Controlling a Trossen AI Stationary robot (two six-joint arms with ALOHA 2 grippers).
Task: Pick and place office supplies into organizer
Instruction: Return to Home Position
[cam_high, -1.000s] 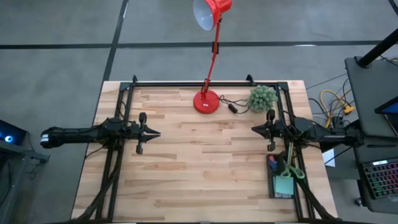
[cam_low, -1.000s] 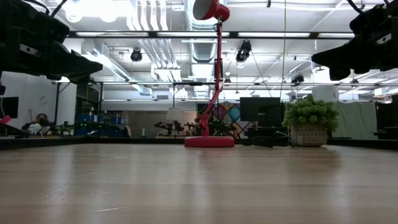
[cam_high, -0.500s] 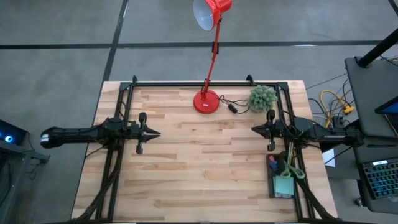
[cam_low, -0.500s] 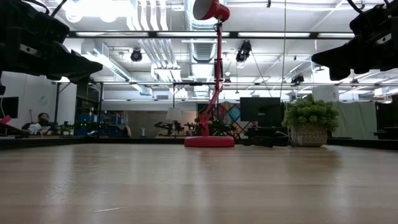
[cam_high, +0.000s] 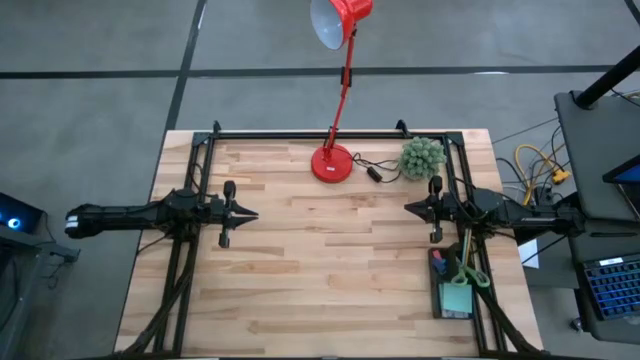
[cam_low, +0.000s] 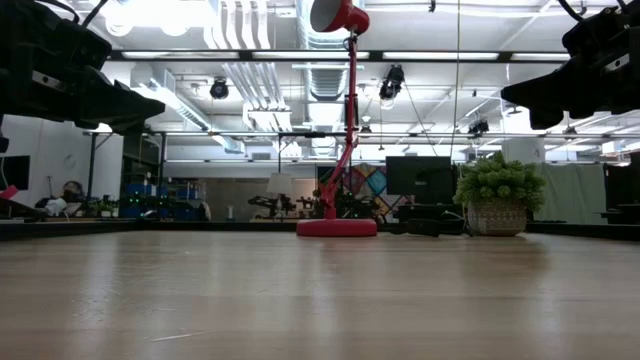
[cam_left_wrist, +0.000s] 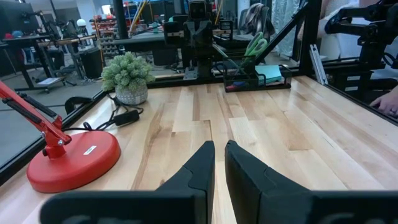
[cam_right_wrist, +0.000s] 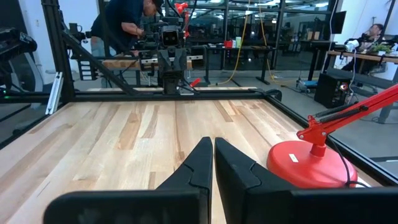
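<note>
– Organizer (cam_high: 455, 285), where is it?
– At the front right corner of the tabletop (cam_high: 330, 270), under the right arm. It is a dark tray lying lengthwise beside the right frame rail (cam_high: 487, 300).
– What's in the organizer?
– Green-handled scissors (cam_high: 470, 268) stick up out of it at a lean. A light-teal sticky-note pad (cam_high: 457, 297) lies toward the front end, and a small red piece (cam_high: 438, 266) shows nearer the back end. Anything smaller I cannot make out.
– And the pincers?
– The left pincer (cam_high: 252, 214) hangs above the tabletop's left half, pointing toward the middle. Its fingers are drawn almost together, grasping nothing. The right pincer (cam_high: 408, 208) faces it from the right half, clenched and empty, near the organizer's back end. The two are well apart.
– Anything else up there?
– A red desk lamp (cam_high: 332, 163) stands at the middle of the back edge. A green fuzzy plant (cam_high: 422, 157) sits to its right, with a black cord (cam_high: 375, 171) between them.
</note>
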